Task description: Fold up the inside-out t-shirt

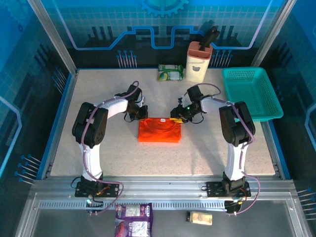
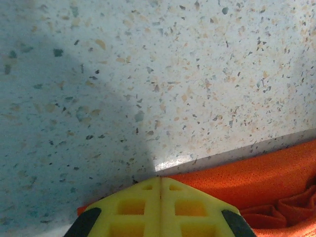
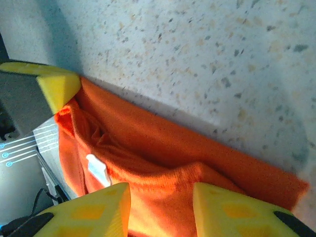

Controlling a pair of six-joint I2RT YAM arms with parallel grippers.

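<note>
The t-shirt lies folded small on the table, the left gripper closed at its far-left corner, grip unconfirmed, the right gripper part-open astride the collar, holding nothing, so the fold looks near done and both should next lift clear.

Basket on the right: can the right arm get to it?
Probably yes. The basket sits close beside the right arm, and nothing stands on the table between them. The right gripper is over at the shirt, open around its edge, so it would have to swing away first.
</note>
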